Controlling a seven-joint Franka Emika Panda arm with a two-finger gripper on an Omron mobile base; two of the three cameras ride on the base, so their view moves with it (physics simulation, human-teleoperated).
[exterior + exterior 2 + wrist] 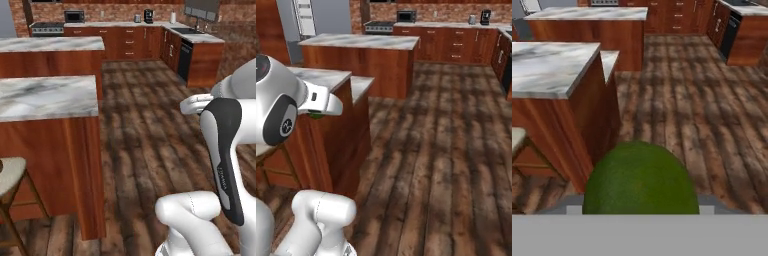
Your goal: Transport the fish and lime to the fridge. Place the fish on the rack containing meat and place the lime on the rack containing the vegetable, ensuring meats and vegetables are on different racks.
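Gleaming marble island (547,70), plank floor (687,100)

A dark wooden plank floor (145,125) is seen mid-frame. Marble-topped reddish wood counters (47,97) are placed left; brick walls (125,12) are seen at top.

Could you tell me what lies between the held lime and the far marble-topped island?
In the hand view, the nearer marble counter stands between the lime and the far island, with wooden floor alongside.

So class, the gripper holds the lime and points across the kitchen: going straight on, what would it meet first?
Probably the wooden floor. The gripper, shut on the lime, looks forward and down past the marble-topped island; the way seems free until the floorboards, though depth is unclear.
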